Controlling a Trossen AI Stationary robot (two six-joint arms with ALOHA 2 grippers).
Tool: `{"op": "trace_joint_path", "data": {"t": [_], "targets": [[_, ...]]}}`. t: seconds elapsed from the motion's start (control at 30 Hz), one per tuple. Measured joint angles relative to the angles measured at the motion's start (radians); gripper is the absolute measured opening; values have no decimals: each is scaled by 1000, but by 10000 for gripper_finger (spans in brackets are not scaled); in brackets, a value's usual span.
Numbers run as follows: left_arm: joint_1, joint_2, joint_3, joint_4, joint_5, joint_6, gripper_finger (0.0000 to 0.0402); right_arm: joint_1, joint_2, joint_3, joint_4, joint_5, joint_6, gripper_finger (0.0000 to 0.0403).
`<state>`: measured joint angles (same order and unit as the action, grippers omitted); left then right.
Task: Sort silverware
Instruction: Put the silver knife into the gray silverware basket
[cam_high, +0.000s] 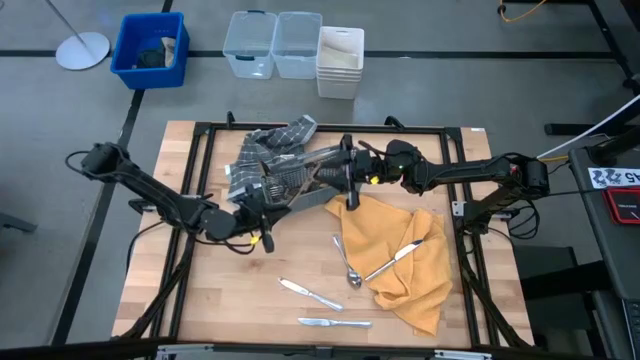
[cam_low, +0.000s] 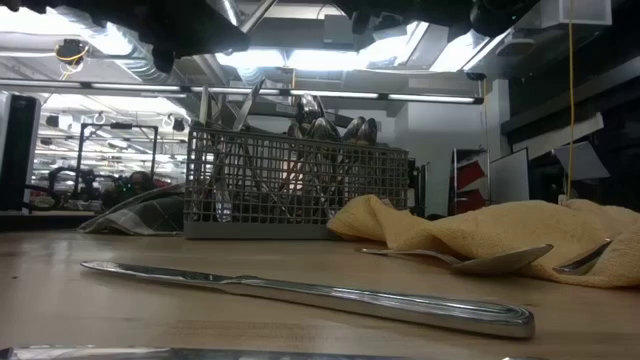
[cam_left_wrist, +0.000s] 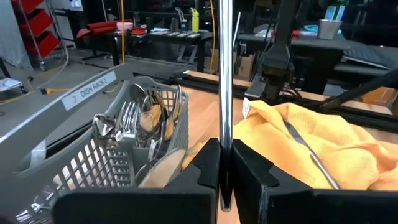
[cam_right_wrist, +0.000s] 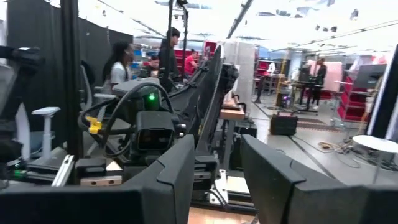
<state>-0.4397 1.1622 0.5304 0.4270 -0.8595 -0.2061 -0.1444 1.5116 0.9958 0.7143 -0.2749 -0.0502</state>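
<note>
Left fingers: the left gripper (cam_left_wrist: 224, 186) is clamped on the end of a slim silver utensil (cam_left_wrist: 225, 81) that stands straight up out of the pinch; which kind of piece it is I cannot tell.
Right fingers: the right gripper (cam_right_wrist: 217, 180) has its fingers partly open with nothing between them, and hangs over the far side of the caddy.
Slip risk: the hold is only on the very end of a smooth metal shaft, so in my judgement it could swivel or slide out of the left fingers if the arm tilts or jolts.
Snag risk: the pockets just beside the left fingers are already crowded, so the piece may catch on a standing handle or the mesh rim on its way in.
Crowding risk: the two grippers are near each other over the caddy and could bump.
Caddy: the grey mesh caddy (cam_high: 290, 180) holds spoons and forks (cam_left_wrist: 140, 121) upright.
Silverware still out: two knives (cam_high: 322, 308) lie on the bare table well apart from both sets of fingers; a spoon (cam_high: 348, 262) lies at the edge of the orange cloth and another piece (cam_high: 398, 258) lies on it.
Bins: the bins beyond the table are not in play.
</note>
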Motion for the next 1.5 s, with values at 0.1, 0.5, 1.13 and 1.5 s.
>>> {"op": "trace_joint_path", "data": {"t": [0.1, 0.5, 1.13, 1.5], "targets": [[0, 21, 0, 12, 2, 0, 15, 0, 0, 0, 0, -16, 1, 133], [2, 33, 0, 15, 3, 4, 15, 0, 0, 0, 0, -52, 0, 79], [35, 31, 0, 1, -2, 90, 40, 1, 0, 0, 3, -57, -6, 5], [20, -83, 0, -57, -2, 197, 133, 1, 8, 0, 64, -7, -56, 3]]}}
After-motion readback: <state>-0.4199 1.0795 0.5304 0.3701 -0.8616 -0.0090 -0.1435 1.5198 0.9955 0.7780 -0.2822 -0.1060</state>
